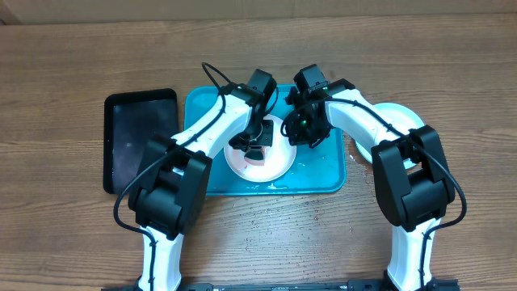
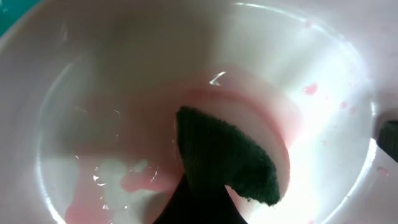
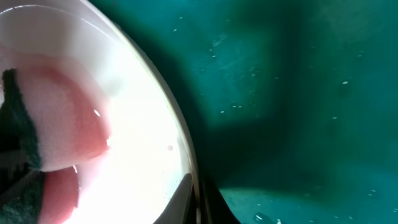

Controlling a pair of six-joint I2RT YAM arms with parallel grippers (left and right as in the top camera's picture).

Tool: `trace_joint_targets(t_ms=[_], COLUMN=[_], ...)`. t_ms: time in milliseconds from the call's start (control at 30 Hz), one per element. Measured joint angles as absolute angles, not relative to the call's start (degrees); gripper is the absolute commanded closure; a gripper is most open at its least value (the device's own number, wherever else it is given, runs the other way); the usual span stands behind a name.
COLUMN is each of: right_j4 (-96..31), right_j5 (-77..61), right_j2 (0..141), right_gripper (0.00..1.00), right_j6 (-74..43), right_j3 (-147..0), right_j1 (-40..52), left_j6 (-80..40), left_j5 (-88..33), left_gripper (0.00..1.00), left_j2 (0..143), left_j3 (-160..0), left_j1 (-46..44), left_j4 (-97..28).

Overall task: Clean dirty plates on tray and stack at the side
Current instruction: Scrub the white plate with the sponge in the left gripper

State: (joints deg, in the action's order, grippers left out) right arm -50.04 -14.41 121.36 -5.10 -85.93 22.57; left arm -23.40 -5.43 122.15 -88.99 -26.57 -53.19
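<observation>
Left claw (image 1: 257, 145) clenched on sponge (image 2: 227, 162), pressed into pink residue in white plate (image 2: 323, 137). Right claw (image 3: 199, 202) pinches plate rim, steadying it. Plate sits in tray (image 3: 298, 93). Step looks like scrubbing. Next: finish the wipe, then move plate aside.

You see a glossy, wet white plastic plate (image 2: 323, 143), a rough dark green scouring sponge (image 2: 224, 155), a smooth turquoise plastic tray (image 3: 298, 93) and a wood-grain table (image 1: 266, 242).
</observation>
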Motion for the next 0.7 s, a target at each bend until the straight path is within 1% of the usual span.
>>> trace_joint_targets(t_ms=[200,367,700], right_j4=[-50.0,-50.1,-50.2], right_j5=[-14.7,-14.6,-14.6], right_j2=[121.4,121.4,121.4], right_gripper=[0.96,0.96,0.96], right_j6=[-5.1,-5.1,-5.1], right_j3=[-85.9,-85.9,-85.9], right_j1=[22.6,22.6,22.6], left_j6=[-22.3,-22.4,-25.0], left_j5=[-6.5,-2.3,0.3], left_gripper=[0.96,0.96,0.96], left_j2=[122.1,122.1,121.5], left_j3=[-89.0,-89.2,-87.6], left_j1=[-25.8,-26.9,-27.8], left_j4=[-55.2,-57.2,-54.7])
